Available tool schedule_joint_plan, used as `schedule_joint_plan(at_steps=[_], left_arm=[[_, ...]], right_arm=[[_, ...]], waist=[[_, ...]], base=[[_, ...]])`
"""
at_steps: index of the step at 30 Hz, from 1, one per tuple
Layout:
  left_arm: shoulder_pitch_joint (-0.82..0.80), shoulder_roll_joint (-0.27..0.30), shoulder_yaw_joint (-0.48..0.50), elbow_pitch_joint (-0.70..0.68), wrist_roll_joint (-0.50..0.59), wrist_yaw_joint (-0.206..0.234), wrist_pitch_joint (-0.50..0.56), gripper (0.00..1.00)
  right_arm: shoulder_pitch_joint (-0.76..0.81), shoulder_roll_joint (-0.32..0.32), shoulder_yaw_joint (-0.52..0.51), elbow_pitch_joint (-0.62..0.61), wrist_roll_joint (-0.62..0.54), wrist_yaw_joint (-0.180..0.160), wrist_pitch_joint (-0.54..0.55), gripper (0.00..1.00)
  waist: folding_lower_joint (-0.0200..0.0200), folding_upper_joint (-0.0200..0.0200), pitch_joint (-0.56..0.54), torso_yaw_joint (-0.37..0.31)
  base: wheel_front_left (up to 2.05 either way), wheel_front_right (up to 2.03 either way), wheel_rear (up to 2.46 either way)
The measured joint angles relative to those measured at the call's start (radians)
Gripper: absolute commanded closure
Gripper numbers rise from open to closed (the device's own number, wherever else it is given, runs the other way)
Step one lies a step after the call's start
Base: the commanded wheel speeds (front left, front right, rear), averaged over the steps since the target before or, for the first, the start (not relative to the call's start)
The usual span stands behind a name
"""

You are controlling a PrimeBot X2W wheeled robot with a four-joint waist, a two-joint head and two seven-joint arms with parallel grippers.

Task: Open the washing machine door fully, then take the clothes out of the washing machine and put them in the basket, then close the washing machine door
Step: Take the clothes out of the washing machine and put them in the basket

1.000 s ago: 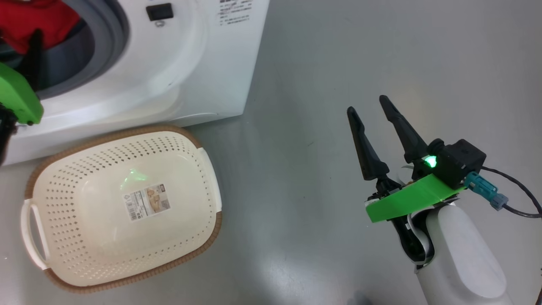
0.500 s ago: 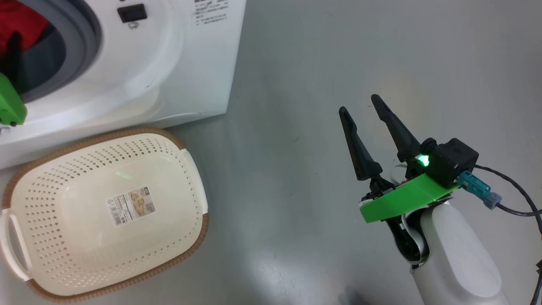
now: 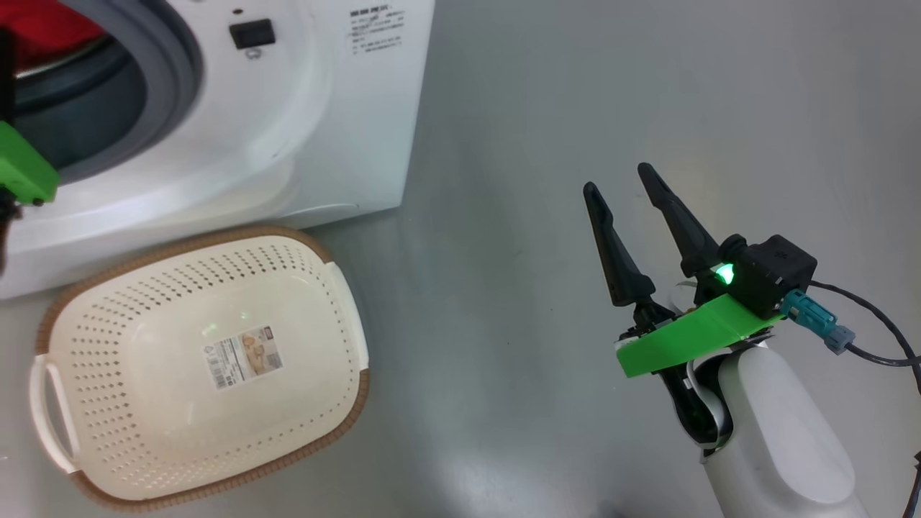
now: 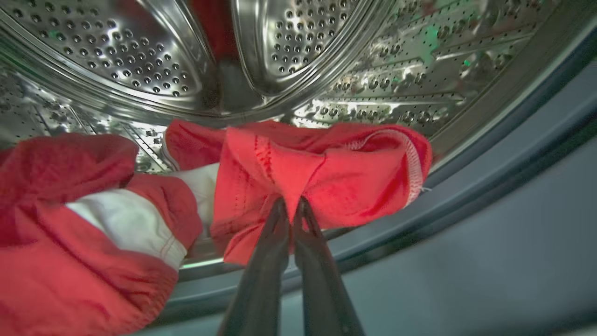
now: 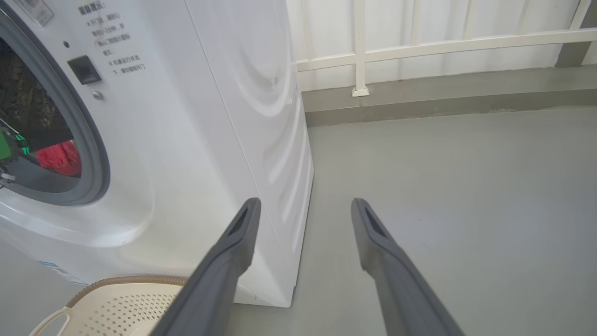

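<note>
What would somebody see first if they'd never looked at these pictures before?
The bright red clothes jump out first, bunched in the shiny steel drum of the washing machine, with the left gripper pinched shut on a fold. Next comes the cream basket on the grey floor right in front of the machine. The right gripper hangs over the floor to its right, fingers spread open.

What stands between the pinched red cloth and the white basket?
Nothing visible. The left fingers pinch the clothes at the drum mouth; past the grey rubber ring the way drops freely to the empty basket on the floor in front.
</note>
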Motion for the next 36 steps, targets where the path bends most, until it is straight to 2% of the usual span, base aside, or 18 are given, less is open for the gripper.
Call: schedule_joint_plan(at_steps=[6, 8, 13, 16, 21, 27, 36], left_arm=[[0.04, -0.005, 0.013, -0.038, -0.019, 0.0, -0.047, 1.0], [0.066, -0.006, 0.067, -0.063, -0.007, 0.0, -0.047, 1.0], [0.157, -0.023, 0.315, -0.178, 0.145, 0.0, -0.05, 1.0], [0.267, -0.063, 0.451, -0.266, 0.256, 0.0, -0.05, 1.0], [0.436, -0.139, 0.619, -0.434, 0.424, 0.0, -0.05, 1.0], [0.603, -0.203, 0.748, -0.625, 0.545, 0.0, -0.05, 1.0], [0.804, -0.261, 0.866, -0.911, 0.665, 0.0, -0.05, 1.0]], right_arm=[[0.003, -0.004, -0.004, 0.007, 0.0, 0.0, 0.0, 0.0], [0.006, -0.01, -0.007, 0.007, 0.0, 0.0, 0.0, 0.0], [0.043, -0.034, -0.017, 0.007, 0.0, 0.0, 0.0, 0.0], [0.054, -0.041, -0.023, 0.007, 0.0, 0.0, 0.0, 0.0], [0.078, -0.053, -0.036, 0.007, 0.008, 0.0, 0.0, 0.0], [0.088, -0.06, -0.041, 0.007, 0.008, 0.0, 0.0, 0.0], [0.121, -0.068, -0.056, 0.004, 0.009, 0.0, 0.0, 0.0]], waist=[[0.0, 0.0, -0.038, 0.021], [0.0, 0.0, -0.054, 0.031], [0.0, 0.0, -0.093, 0.063], [0.0, 0.0, -0.118, 0.081], [0.0, 0.0, -0.158, 0.11], [0.0, 0.0, -0.189, 0.139], [0.0, 0.0, -0.205, 0.168]], base=[[0.0, 0.0, 0.0], [0.0, 0.0, 0.0], [0.0, 0.0, 0.0], [0.0, 0.0, 0.0], [0.0, 0.0, 0.0], [0.0, 0.0, 0.0], [0.0, 0.0, 0.0]])
